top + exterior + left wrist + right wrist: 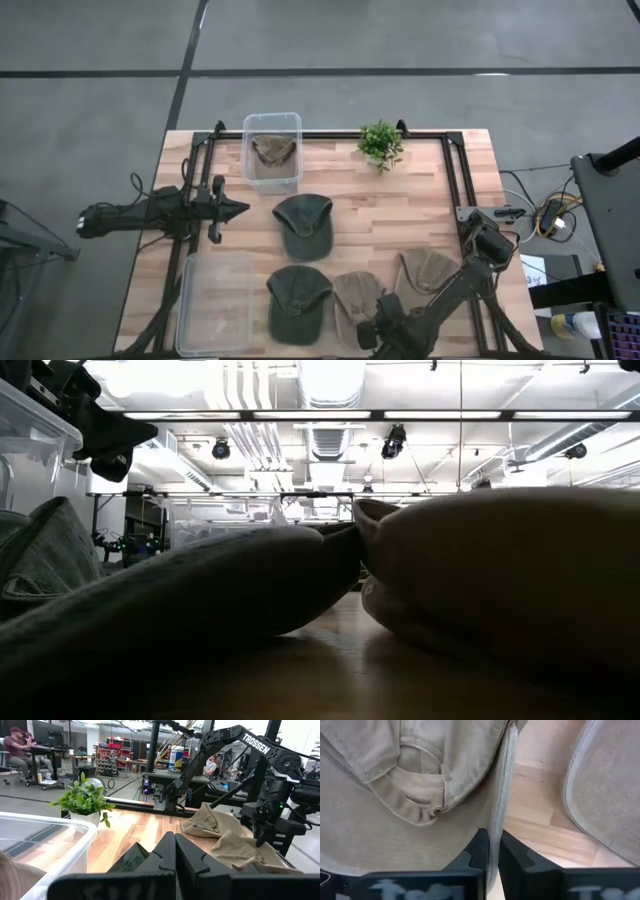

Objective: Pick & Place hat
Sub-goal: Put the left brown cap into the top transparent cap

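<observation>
Several hats lie crown up on the wooden table: two dark green (303, 225) (298, 300) and two tan (353, 293) (428, 268). Another brownish hat (272, 150) sits in the clear bin (250, 135) at the far edge. My right gripper (372, 325) (495, 852) is low at the near edge, shut on the nearer tan hat (395, 820). My left gripper (243, 208) (175, 852) is shut and holds nothing; it hovers left of the farther green hat, pointing toward the table's right. My right gripper pinches the tan hat's right edge (496, 832), apparently its brim, between the two fingers. The stiff edge runs straight back between the fingertips (480, 847). The fingers come low from the table's right side. The hat's body spreads to the left of them; whether it is off the table, I cannot tell.
A small potted plant (380, 143) stands at the far edge. A second clear container (215, 300) lies at the near left corner. Black frame rails (455, 190) run along both sides of the table. Bare wood shows to the right of the farther green hat (400, 215).
</observation>
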